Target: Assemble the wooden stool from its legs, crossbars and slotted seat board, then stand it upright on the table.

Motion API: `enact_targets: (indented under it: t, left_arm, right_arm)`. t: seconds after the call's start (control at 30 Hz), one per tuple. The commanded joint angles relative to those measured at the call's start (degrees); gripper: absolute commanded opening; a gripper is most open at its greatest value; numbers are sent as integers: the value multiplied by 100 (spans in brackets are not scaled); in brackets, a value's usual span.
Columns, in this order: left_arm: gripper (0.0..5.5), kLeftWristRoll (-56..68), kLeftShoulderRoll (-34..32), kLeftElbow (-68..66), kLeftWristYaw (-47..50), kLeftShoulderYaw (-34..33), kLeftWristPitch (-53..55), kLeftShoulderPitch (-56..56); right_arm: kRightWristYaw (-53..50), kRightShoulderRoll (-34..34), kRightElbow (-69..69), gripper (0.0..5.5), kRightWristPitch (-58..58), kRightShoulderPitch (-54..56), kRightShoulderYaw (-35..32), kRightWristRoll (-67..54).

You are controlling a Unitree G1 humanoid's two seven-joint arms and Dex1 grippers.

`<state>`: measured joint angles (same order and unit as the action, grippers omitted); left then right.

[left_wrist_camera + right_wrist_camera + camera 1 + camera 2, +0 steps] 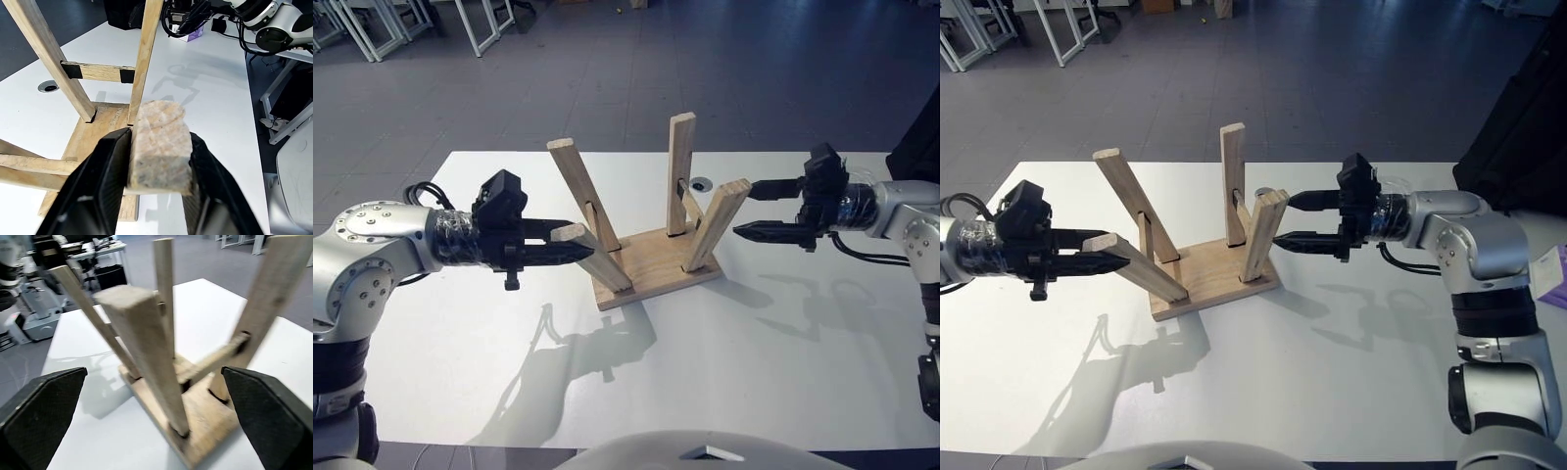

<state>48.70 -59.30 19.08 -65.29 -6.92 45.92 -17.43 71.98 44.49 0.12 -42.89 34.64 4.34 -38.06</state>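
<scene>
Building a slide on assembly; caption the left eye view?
Left gripper clamps one leg of the upturned stool on the white table; the open right gripper faces another leg.

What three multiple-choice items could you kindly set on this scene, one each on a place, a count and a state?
1. Where is the pale wooden slotted seat board?
A. Flat on the white table
B. Lifted in the air
C. On the floor

2. How many pale wooden legs stick up from it?
A. Two
B. Three
C. Four

3. What is the state of the black left end effector?
A. Open, away from the stool
B. Shut on a leg's tip
C. Shut on a crossbar

Key:
1 A: the board lies on the tabletop, with the legs pointing up.
2 C: four legs rise from the board in the head views.
3 B: its fingers clamp the end of the near-left wooden leg.
</scene>
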Motion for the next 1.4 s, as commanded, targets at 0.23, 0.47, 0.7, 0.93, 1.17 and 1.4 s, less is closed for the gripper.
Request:
enact_targets:
  t: [0.23,0.47,0.7,0.93,1.17,1.4]
  left_arm:
    - [140,-540,144,-716,-1049,430,-812,-465]
    - [140,-716,292,-1123,-1446,374,-1259,-425]
    - [140,-823,219,-1007,-1473,390,-1261,-221]
    - [189,1138,-654,-620,-2443,226,1225,-359]
    - [243,-576,607,-3890,-1788,1365,982,-2717]
    - [325,-1876,1226,-6239,-1211,1114,-493,-3311]
  right_arm:
    - [-69,-402,-355,415,-356,9,257,-90]
    - [-25,-88,-784,283,-1206,-94,309,-295]
    - [-287,-153,-1122,188,-1657,-157,224,-478]
    - [-479,226,-1755,187,-4262,124,-823,-4188]
    - [-2390,-1026,1646,227,-3761,1205,-654,-2573]
    - [-1740,-921,3977,375,-1851,1817,-536,-771]
